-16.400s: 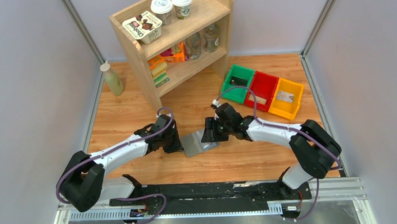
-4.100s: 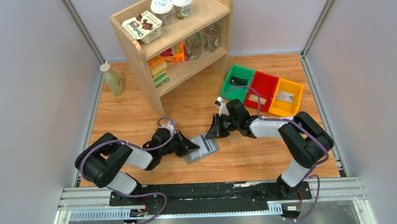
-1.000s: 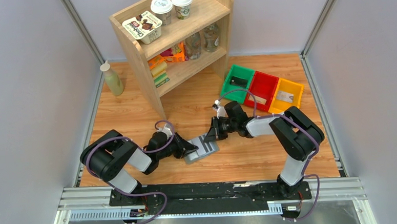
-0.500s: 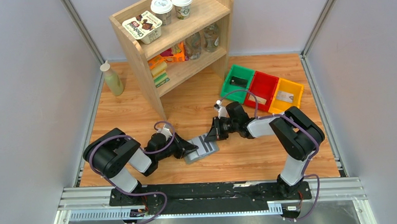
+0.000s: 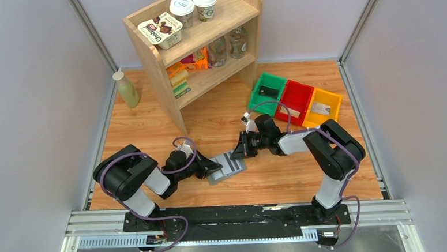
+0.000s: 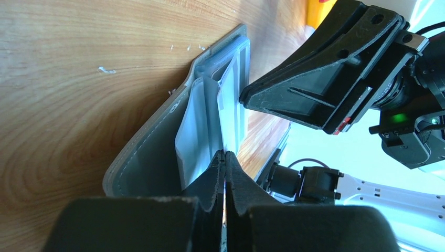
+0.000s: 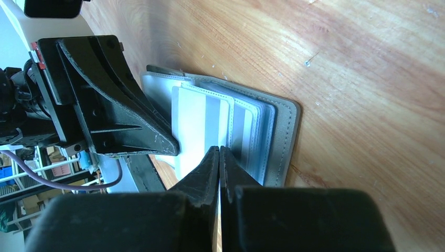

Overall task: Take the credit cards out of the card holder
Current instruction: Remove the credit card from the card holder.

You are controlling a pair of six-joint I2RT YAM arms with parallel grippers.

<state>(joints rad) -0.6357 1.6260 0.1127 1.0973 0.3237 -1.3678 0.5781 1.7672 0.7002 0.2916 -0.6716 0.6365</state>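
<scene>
As it lies open, grey card holder (image 5: 226, 167) bares pale credit cards (image 7: 202, 118)

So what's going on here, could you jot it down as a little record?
Card holder: lying open on the wooden table, between both arms
Credit cards: tucked in its pockets, a pale striped one on top
Left hand: shut, tips at a card's edge
Right hand: shut, tips at the pockets
</scene>
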